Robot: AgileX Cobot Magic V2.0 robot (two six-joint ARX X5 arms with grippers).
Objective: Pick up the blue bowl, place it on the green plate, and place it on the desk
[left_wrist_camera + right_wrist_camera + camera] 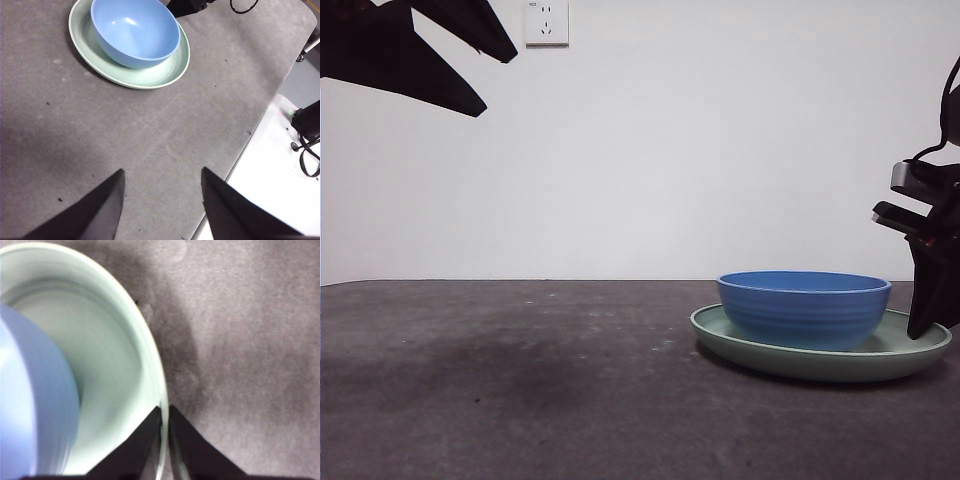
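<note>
Two stacked items: round ridged blue bowl [804, 307] sits in wide pale-green plate [820, 358] near the bench [520, 380] right edge | risk: lifting by one rim may tilt the plate, bowl slides | right pincer [165, 412] pinches the plate rim | left pincer [161, 180] spread, empty, aloft

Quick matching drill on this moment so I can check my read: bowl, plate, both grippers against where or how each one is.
Things:
1. blue bowl
2. green plate
3. left gripper
4. right gripper

States:
A. jaws open, raised above bare desk, holding nothing
B. jaws closed on the plate's rim
C. lying flat on the desk, carrying the bowl
D. sitting upright inside the plate

Pairs: 1-D, 2-C, 3-A, 4-B
</note>
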